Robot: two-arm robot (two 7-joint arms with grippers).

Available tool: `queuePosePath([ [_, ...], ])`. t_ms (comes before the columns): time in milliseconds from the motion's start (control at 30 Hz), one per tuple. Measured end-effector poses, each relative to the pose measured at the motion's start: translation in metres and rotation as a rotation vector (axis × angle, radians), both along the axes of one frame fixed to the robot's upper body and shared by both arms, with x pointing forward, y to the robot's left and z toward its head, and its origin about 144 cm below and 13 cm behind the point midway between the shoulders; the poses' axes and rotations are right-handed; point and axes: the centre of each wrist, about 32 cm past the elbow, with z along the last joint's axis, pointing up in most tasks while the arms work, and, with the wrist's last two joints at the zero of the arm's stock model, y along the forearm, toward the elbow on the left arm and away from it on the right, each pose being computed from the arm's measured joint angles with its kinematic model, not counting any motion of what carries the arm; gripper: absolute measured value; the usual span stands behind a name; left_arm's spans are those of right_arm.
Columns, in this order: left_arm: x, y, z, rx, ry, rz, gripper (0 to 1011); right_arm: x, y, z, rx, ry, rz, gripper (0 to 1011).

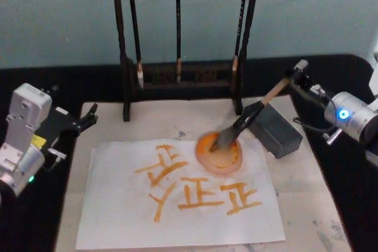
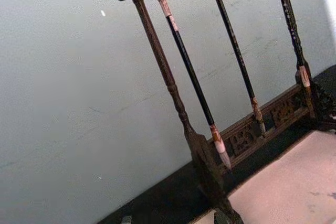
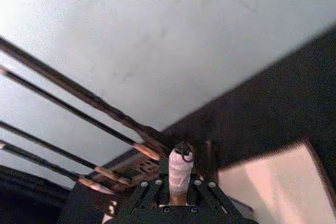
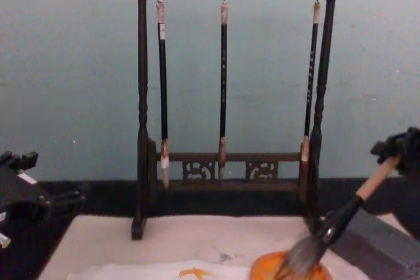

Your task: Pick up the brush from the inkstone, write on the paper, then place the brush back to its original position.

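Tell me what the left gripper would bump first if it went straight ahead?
Probably the dark carved wooden brush stand, around its near post; depth is unclear. The left gripper sits at the left; the right gripper holds the thick wooden-handled brush.

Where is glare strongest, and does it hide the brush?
Right wrist view: the wall burns white toward one corner, but the brush in the right gripper is not washed out. Head view: even light on the paper; left gripper idle at the left.
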Motion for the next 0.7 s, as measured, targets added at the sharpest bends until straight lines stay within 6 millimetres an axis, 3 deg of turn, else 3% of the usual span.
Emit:
queuePosePath([
  [700, 0.000, 0.000, 0.000, 0.000, 0.000, 0.000, 1010, -0.011, 0.025, 0.037, -0.207, -0.370, 0.138, 168],
])
